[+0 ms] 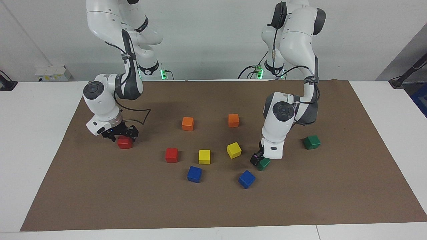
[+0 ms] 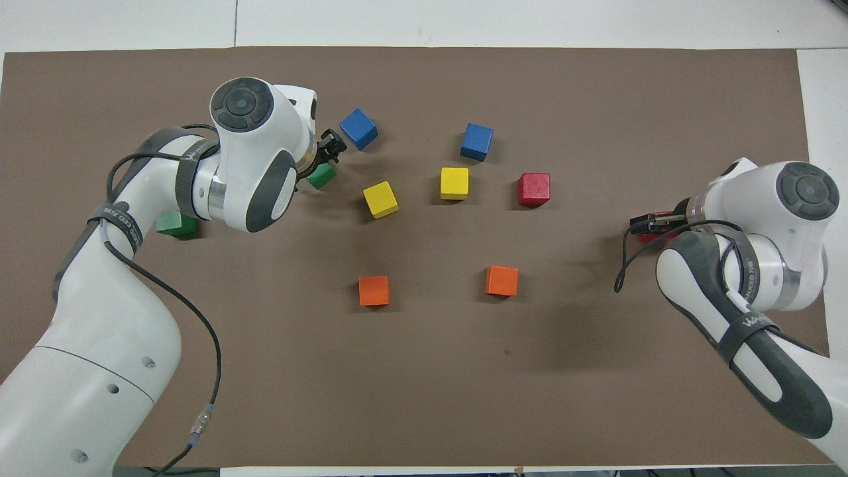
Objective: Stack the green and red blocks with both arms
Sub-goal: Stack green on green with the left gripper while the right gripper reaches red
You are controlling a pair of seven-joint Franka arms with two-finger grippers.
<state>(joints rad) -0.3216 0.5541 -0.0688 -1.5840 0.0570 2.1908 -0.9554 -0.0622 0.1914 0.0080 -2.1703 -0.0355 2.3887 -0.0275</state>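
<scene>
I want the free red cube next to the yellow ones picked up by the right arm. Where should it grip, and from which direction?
Come straight down on the red cube and pinch its two side faces toward either arm's end of the table. It sits flat and roughly square to the mat, and the yellow cube beside it probably leaves enough gap for a finger.

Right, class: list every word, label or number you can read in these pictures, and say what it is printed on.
"WAN…": white letters on the grey strap around the right arm; the letters after these are too blurred to read.
White lettering on the dark strap around the left arm: too blurred to read.
Nothing else shows readable text.
</scene>
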